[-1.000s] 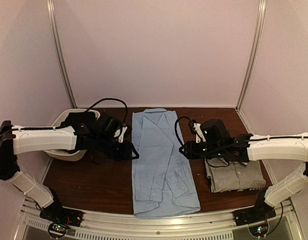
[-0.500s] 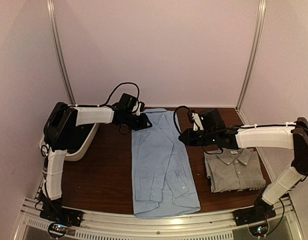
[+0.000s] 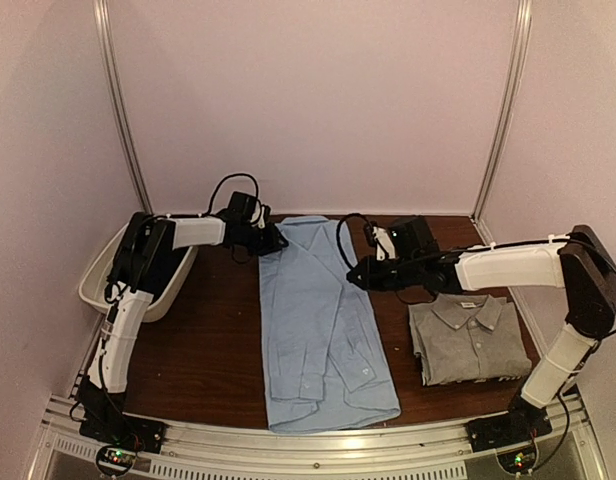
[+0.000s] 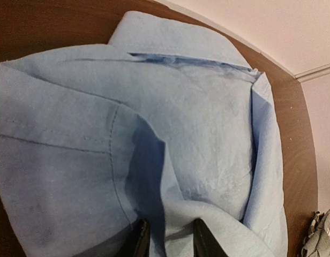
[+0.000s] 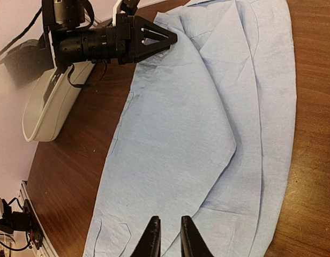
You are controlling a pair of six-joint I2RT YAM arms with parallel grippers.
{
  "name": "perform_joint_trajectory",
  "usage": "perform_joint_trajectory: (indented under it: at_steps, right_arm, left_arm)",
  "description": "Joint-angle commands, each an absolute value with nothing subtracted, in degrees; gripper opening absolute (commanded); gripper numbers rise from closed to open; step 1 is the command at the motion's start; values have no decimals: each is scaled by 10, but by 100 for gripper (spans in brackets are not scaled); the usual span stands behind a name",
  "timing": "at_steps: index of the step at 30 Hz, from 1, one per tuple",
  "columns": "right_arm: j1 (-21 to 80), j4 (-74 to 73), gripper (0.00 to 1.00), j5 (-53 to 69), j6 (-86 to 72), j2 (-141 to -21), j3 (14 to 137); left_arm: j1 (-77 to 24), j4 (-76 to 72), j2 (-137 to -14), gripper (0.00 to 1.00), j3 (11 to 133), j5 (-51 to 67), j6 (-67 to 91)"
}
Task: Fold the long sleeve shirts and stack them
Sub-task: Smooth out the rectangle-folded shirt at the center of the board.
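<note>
The top camera is looking down from above and behind the arm bases, taking in the whole bench [image 3: 198,350] from far off. The left wrist camera is peering along the left claw [image 4: 170,235] from very close, facing the light blue shirt [image 4: 208,134] just ahead of its fingertips. The right wrist camera is looking past the right claw [image 5: 169,230] across the same shirt, catching the left claw beyond it.

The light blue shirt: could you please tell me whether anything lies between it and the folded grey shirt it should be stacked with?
Nothing visible does. Only a bare strip of table separates the light blue shirt from the grey shirt; the right arm reaches above the strip's far end.
</note>
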State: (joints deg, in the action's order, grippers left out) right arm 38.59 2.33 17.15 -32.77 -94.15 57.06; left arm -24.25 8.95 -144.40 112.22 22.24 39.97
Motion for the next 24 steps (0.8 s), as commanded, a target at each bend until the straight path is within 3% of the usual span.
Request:
perform_joint_trajectory:
  at_steps: [1,10,18,24]
  right_arm:
    - [382,51,16,197,-330,-962,588]
    - [382,69,15,222,-338,-1005,602]
    - [382,59,15,204,-333,-996,582]
    - [382,59,15,190,-335,-973,553]
  left_arm:
    - [-227,83,-1466,29,1142,226,403]
    - [-207,130,-1476,28,1193,248,357]
    - [-219,111,-1353,28,1137,232,331]
    - [-269,108,-1345,28,1127,228,326]
